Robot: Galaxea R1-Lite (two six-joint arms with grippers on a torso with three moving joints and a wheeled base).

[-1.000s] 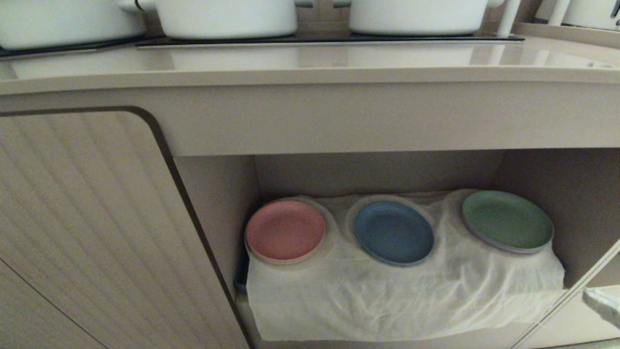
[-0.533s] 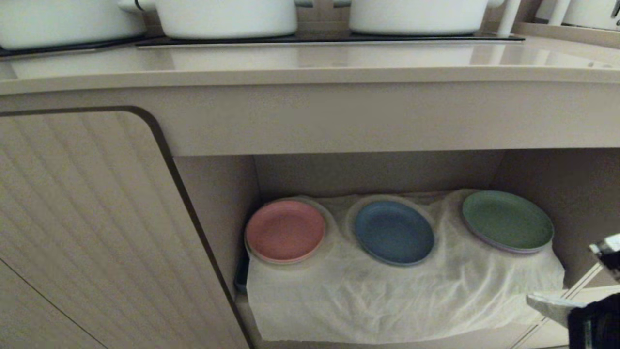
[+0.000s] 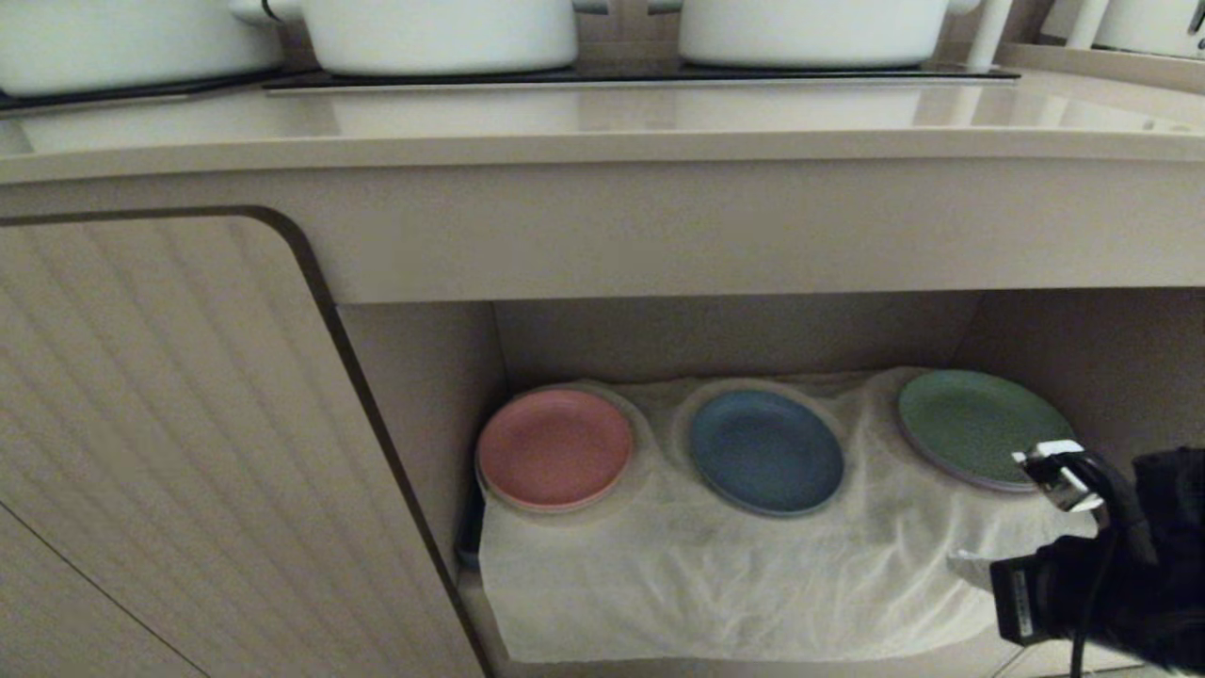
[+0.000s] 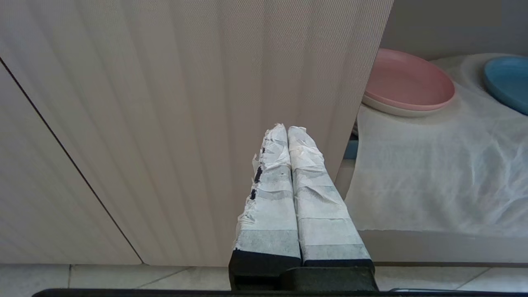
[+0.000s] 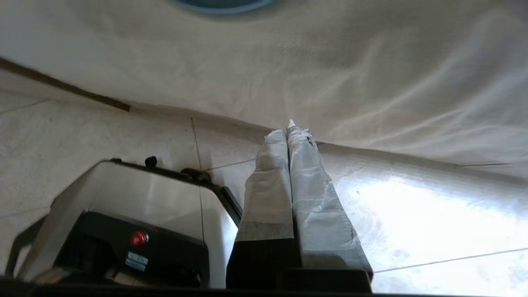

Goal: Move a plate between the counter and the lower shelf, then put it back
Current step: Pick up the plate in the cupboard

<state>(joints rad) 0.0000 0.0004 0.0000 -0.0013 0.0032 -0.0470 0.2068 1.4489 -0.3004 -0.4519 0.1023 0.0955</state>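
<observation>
R gripper (image 5: pixel 288 132): fingers pressed together, holding nothing; arm at lower right of head view, in front of shelf mouth, near green plate (image 3: pixel 979 426). L gripper (image 4: pixel 287 131): fingers together, empty, parked facing ribbed door (image 4: pixel 165 123).

Counter (image 3: pixel 602 122): glossy, no plate on it; white pots (image 3: pixel 438 33) at back.

Shelf (image 3: pixel 734 330): open niche below counter, draped w/ white cloth (image 3: pixel 753 574).

Plate (image 3: pixel 765 452): blue, middle hump, between pink plate (image 3: pixel 554 449) and green; apart from both, not touched.

Handling, judged: light, stiff, prob. plastic, smooth so may slip. Low rim the only hold; take near front edge, one finger under rim, one on top. Cloth soft, may snag or drag along.
</observation>
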